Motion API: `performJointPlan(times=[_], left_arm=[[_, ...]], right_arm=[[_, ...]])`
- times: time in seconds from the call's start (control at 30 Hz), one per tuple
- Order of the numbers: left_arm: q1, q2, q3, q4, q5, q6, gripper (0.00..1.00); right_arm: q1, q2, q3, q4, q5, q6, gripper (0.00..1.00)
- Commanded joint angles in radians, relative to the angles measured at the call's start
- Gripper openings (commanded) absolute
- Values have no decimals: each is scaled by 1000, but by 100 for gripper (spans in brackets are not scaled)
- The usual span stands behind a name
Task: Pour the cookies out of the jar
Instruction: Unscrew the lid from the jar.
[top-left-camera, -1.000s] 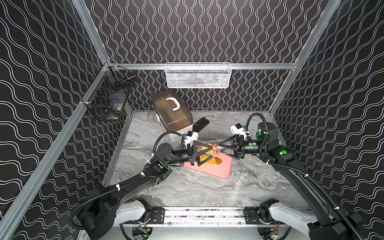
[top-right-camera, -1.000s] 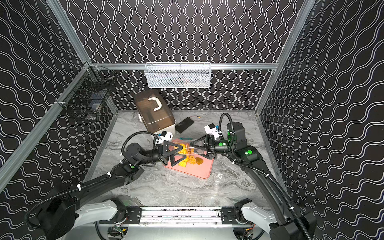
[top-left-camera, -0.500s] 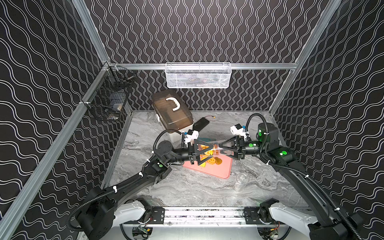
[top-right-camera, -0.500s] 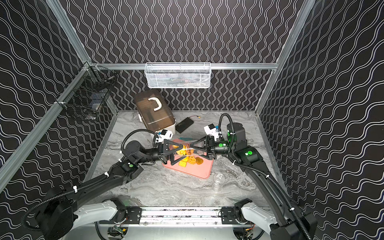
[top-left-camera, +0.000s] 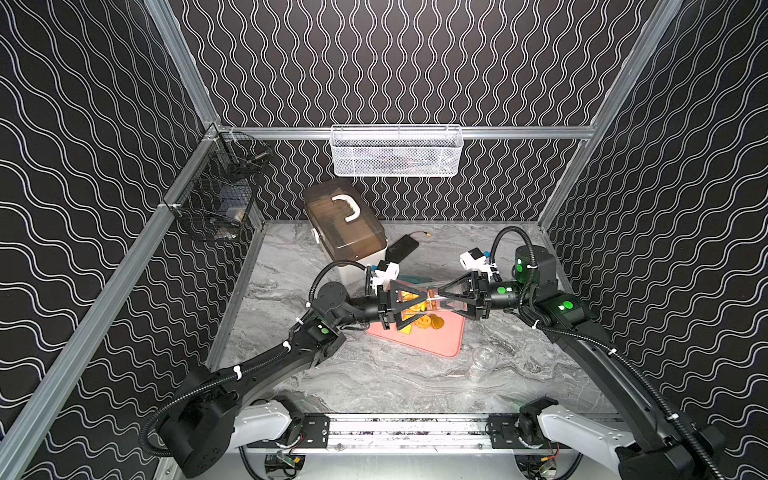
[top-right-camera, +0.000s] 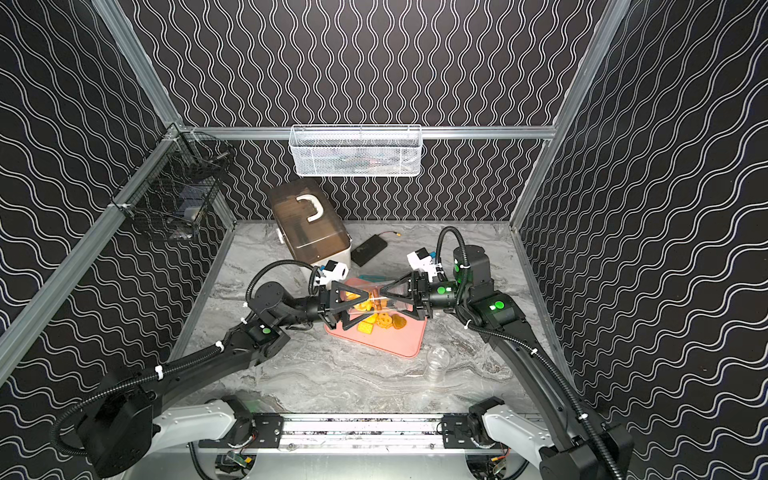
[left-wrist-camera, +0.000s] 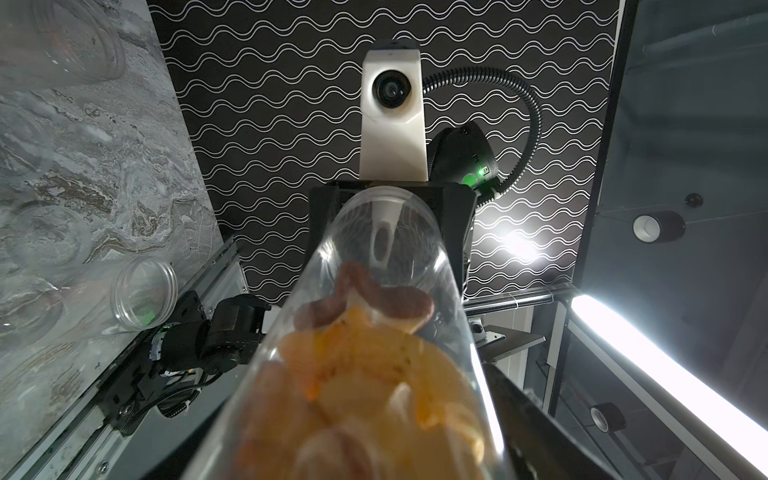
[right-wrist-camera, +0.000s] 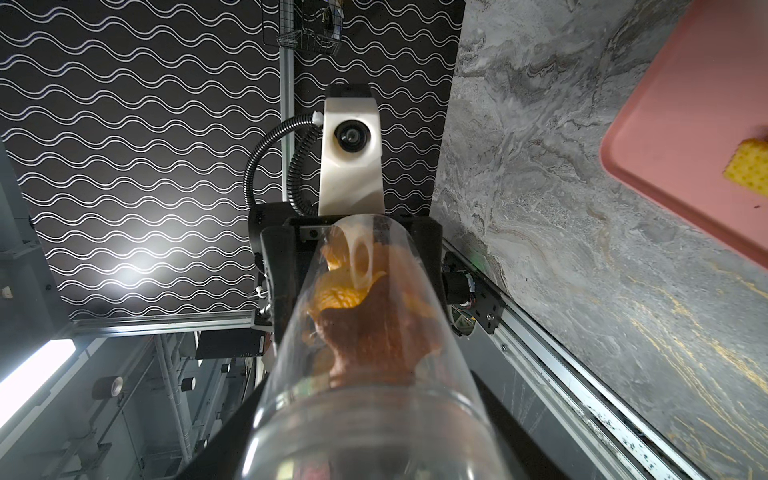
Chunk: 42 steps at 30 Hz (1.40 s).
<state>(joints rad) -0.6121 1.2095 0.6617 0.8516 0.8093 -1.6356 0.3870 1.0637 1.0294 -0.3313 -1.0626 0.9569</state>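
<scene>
A clear jar (top-left-camera: 432, 301) (top-right-camera: 376, 301) hangs lying on its side above a pink tray (top-left-camera: 440, 345) (top-right-camera: 399, 347). My left gripper (top-left-camera: 409, 307) (top-right-camera: 353, 307) is shut on one end of it, and my right gripper (top-left-camera: 446, 297) (top-right-camera: 388, 297) is shut on the rimmed mouth end. Yellow-orange cookies (left-wrist-camera: 374, 374) fill the end near the left gripper, with a brown star (right-wrist-camera: 370, 332) in the middle. More cookies (top-left-camera: 428, 322) (top-right-camera: 382, 322) lie on the tray under the jar. One left finger (left-wrist-camera: 540, 436) lies along the glass.
Another clear jar stands on the marble in front of the tray. A brown-lidded box (top-left-camera: 345, 224) and a black device (top-left-camera: 401, 247) sit behind. A white mesh basket (top-left-camera: 397, 151) and a black wire basket (top-left-camera: 220, 199) hang on the walls.
My left gripper's jaws have narrowed around the jar's end. The right gripper and the jar have stayed in place.
</scene>
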Motion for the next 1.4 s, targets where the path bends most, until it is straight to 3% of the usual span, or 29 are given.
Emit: performJointPlan(times=[0.0, 0.13, 0.3, 0.43, 0.93, 1.37], left_arm=[[7, 5, -3, 105, 14, -33, 76], [8, 7, -9, 121, 11, -42, 74], [15, 6, -10, 119, 15, -46, 85], [26, 14, -7, 128, 22, -53, 85], [30, 34, -24, 167, 24, -76, 69], [29, 39, -50, 178, 23, -80, 62]], right_arm=[[2, 0, 0, 1, -11, -4, 67], [2, 4, 0, 1, -15, -7, 66], [1, 5, -2, -3, -19, -10, 67], [1, 5, 1, -11, -18, -16, 66], [1, 11, -11, 8, -12, -6, 68], [2, 13, -2, -17, 3, -23, 78]])
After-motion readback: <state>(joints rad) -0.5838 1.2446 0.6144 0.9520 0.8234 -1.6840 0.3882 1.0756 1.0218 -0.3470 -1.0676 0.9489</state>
